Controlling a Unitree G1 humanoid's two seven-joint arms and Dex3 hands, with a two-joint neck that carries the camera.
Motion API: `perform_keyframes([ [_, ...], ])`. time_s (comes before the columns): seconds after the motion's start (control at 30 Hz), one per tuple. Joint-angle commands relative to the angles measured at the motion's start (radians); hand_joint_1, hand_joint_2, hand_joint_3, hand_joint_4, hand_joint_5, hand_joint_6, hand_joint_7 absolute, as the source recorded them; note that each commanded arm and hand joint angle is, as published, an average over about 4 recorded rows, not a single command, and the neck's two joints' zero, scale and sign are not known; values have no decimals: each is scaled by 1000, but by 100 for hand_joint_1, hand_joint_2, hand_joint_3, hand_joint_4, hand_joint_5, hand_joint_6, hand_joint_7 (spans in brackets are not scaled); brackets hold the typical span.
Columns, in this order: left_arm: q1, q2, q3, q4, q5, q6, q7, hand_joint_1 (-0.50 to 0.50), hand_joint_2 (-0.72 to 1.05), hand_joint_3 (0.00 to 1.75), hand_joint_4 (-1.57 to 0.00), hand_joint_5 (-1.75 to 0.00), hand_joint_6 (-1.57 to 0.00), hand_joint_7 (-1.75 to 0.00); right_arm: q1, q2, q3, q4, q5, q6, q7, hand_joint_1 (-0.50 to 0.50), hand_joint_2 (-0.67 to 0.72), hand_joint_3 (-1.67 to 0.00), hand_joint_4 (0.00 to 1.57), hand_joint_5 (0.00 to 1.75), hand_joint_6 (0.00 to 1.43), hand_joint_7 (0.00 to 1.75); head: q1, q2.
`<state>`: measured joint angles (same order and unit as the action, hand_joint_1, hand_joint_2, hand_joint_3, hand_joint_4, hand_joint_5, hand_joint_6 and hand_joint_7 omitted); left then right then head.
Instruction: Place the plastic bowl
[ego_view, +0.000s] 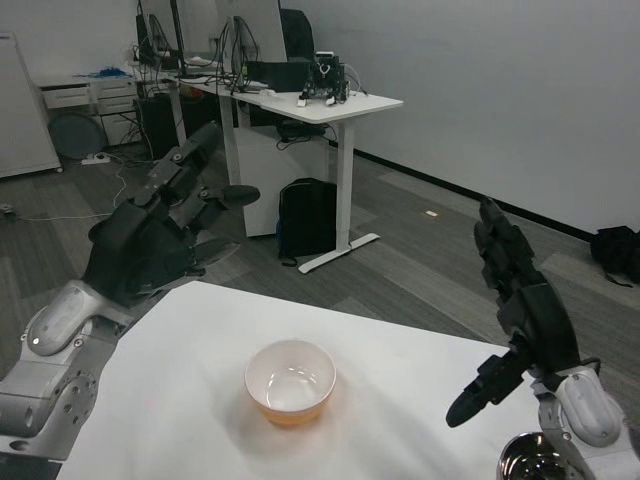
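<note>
Head view is looking down over a white table with an office room stretching behind it. At the far left, the left hand is hovering above the table's left corner, raised well off the surface, its black fingers spreading apart and reaching forward, holding nothing. Its silver forearm is running down toward the lower left edge of the picture. Moving rightward, the plastic bowl is sitting upright on the table near the middle, pale inside with an orange-toned outer wall, and neither hand is touching it; it is lying well apart from both. Behind it, across the grey floor, a black bag is leaning beside the leg of a white desk that is carrying monitors and small equipment. Further right, the right hand is standing raised over the table's right side, fingers extending upward and apart, thumb pointing down and left, empty as well. At the bottom right, just below that hand's wrist, a shiny metal bowl is showing partly at the picture's edge.
</note>
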<state>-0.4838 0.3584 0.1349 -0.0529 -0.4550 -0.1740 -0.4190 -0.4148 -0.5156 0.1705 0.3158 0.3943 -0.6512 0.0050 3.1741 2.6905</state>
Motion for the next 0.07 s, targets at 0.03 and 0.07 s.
perform_keyframes([
  [0.03, 11, -4, -6, 1, -11, -13, 19, -50, 105, 2, 0, -92, 0, 0, -14, 1, -1, 3, 14, -16, -7, -46, 47, 0, 0, 0, 0, 0, -16, 12],
  [0.07, 11, -4, -6, 1, -11, -14, 21, -50, 105, 3, 0, -92, 0, 0, -14, 2, -1, 3, 14, -16, -7, -46, 47, 0, 0, 0, 0, 0, -18, 14],
])
